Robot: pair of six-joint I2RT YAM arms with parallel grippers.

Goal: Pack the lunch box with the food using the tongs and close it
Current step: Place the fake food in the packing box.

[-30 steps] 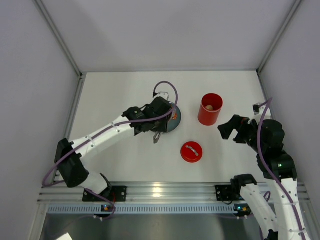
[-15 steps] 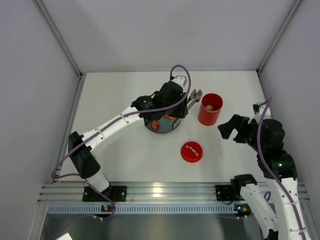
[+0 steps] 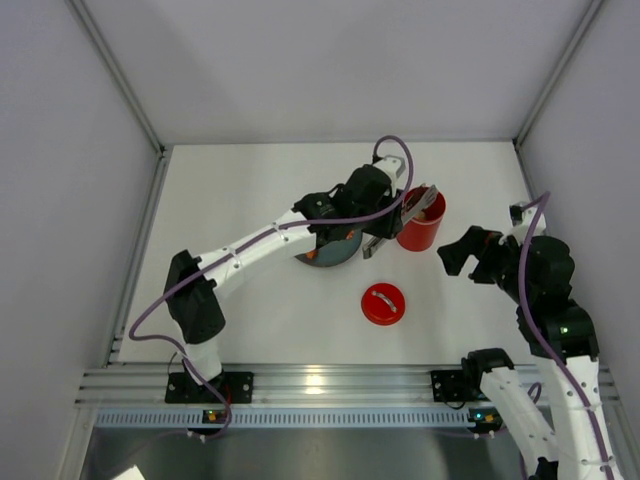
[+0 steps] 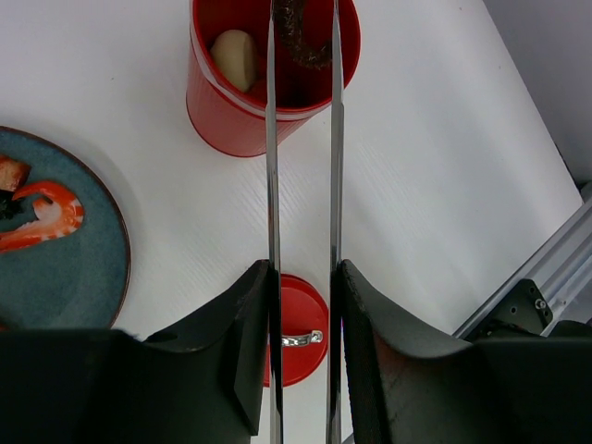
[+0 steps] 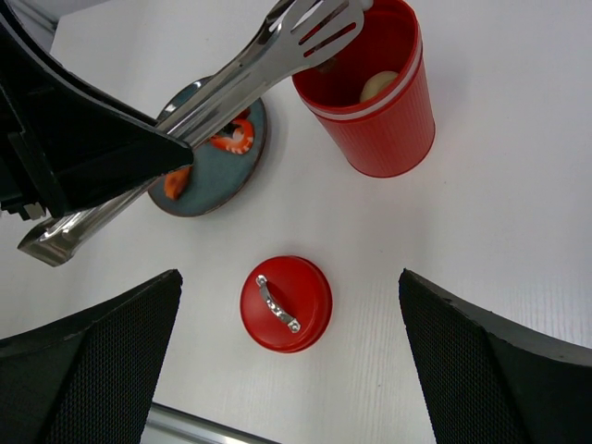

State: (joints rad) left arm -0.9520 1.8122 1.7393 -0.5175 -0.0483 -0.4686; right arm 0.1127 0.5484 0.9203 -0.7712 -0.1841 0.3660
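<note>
The plate (image 4: 88, 287), shrimp (image 4: 42, 211) on it, sits just left of the box (image 4: 231, 111). The left gripper (image 4: 302, 273) squeezes the tongs (image 4: 271, 139) narrow. Their long axis runs far-right, and the tips at the box's mouth pinch a dark piece (image 4: 301, 37) beside a beige disc (image 4: 234, 57). The box stands upright, with bare table (image 3: 240, 200) around it. The lid (image 3: 383, 303) lies nearer, handle up. The right gripper (image 3: 457, 252) gapes wide, apart to the right.

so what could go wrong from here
The left claw grips the tongs far from their tips, so the dark piece they pinch could slip free before it is well inside the lunch box. The tips sit close to the rim; a sideways nudge might tip the tall box.
</note>
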